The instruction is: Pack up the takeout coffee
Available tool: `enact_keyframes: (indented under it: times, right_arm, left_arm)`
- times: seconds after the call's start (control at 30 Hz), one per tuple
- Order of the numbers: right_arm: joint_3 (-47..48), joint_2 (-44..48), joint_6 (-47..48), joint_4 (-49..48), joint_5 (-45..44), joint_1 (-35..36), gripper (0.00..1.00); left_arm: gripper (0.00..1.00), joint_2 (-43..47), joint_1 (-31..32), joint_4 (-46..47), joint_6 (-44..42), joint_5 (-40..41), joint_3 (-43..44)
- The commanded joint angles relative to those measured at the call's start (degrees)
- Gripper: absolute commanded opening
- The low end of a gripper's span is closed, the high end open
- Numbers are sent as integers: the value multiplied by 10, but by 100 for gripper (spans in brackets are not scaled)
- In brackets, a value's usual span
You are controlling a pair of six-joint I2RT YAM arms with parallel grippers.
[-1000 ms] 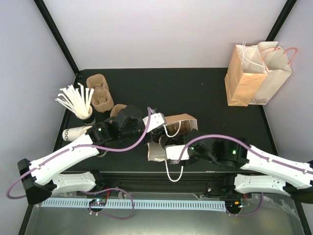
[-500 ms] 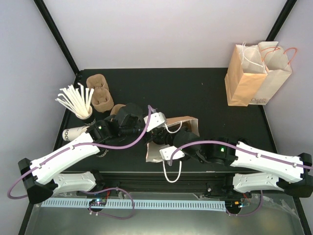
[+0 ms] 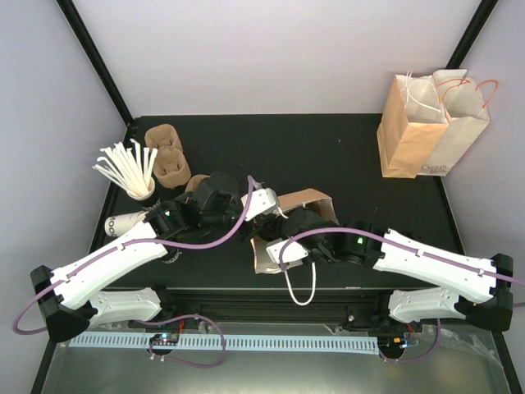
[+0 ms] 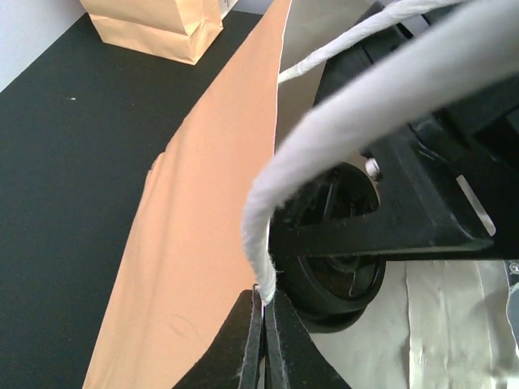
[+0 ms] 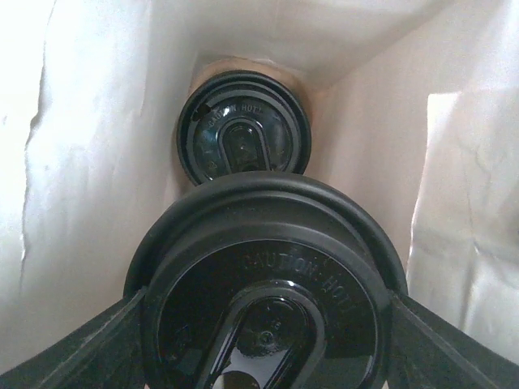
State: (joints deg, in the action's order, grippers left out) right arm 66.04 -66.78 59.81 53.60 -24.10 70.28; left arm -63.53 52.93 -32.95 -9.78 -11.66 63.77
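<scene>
A brown paper bag (image 3: 305, 199) stands upright near the table's front, its mouth facing up. My left gripper (image 3: 261, 203) is shut on the bag's white cord handle (image 4: 340, 105), pinched at the fingertips (image 4: 264, 304), with the brown bag wall (image 4: 203, 227) to the left. My right gripper (image 5: 263, 340) is inside the bag and shut on a takeout coffee (image 5: 263, 300), its fingers on either side of the glossy black lid. A second lidded takeout coffee (image 5: 243, 138) sits deeper in, at the bag's bottom. From above, the right wrist (image 3: 308, 234) covers the bag's mouth.
Two upright paper bags (image 3: 431, 123) stand at the back right. Brown pulp cup carriers (image 3: 168, 156), a cup of white sticks (image 3: 127, 168) and a white cup lying on its side (image 3: 123, 222) are at the left. The bag's other handle loop (image 3: 302, 287) hangs over the front edge.
My right arm has pushed left and forward, carrying the coffee into the bag's mouth. The left gripper has kept hold of the handle in the same place.
</scene>
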Motion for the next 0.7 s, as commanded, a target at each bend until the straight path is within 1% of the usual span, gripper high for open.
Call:
enact_keyframes:
  times: [0.0,0.23,0.57,0.67]
  right_arm:
    - [11,3,14,25,-1,-17,13]
    - [-10,29,6,44,-3,-21,13]
    - [-29,36,-12,73,14,-22,13]
    - [-40,47,-21,80,20,-21,13]
  left_arm:
    - [1,7,-5,10,9,-21,18]
    - [2,5,-6,11,5,-22,19]
    - [2,8,-6,15,2,-27,18]
    - [2,10,-6,20,0,-42,13]
